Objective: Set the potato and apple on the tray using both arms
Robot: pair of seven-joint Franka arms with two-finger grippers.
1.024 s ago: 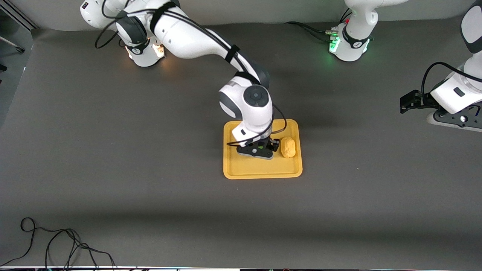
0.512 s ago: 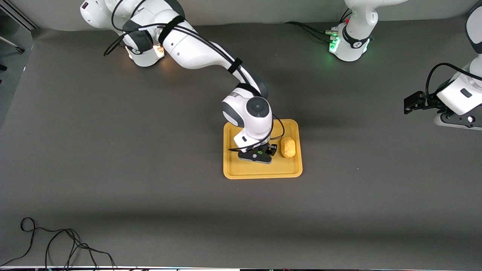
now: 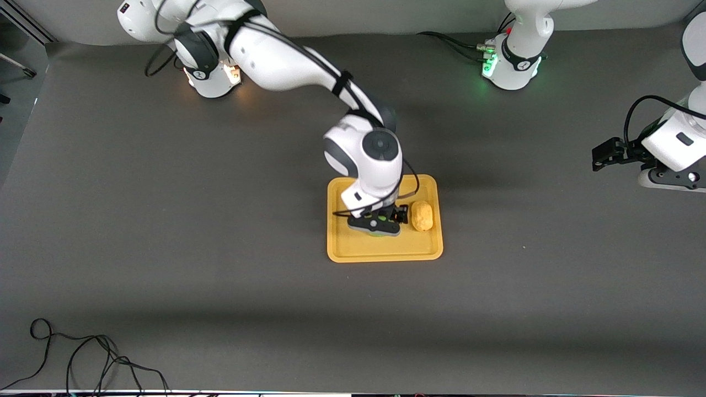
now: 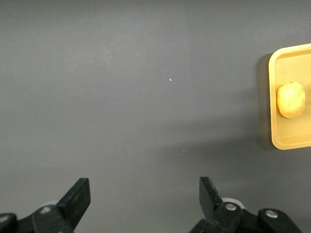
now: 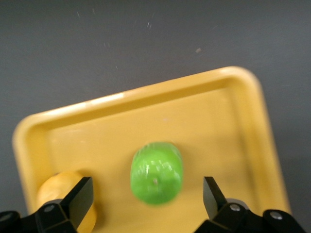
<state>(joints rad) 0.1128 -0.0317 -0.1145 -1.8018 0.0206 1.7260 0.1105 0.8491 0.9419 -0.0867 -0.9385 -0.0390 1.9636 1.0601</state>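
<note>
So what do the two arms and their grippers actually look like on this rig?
Both are white jointed arms with dark grey joint caps and black cables strapped along the links. The right arm has an orange-lit base; the left arm has a green-lit one. The right gripper and left gripper are black, with two flat wedge-shaped fingers and silver screws.

Dark grey table surface (image 3: 220, 248); coiled black cable (image 3: 83, 358) lying loose at its near edge (toward the right arm's end of the table).
</note>
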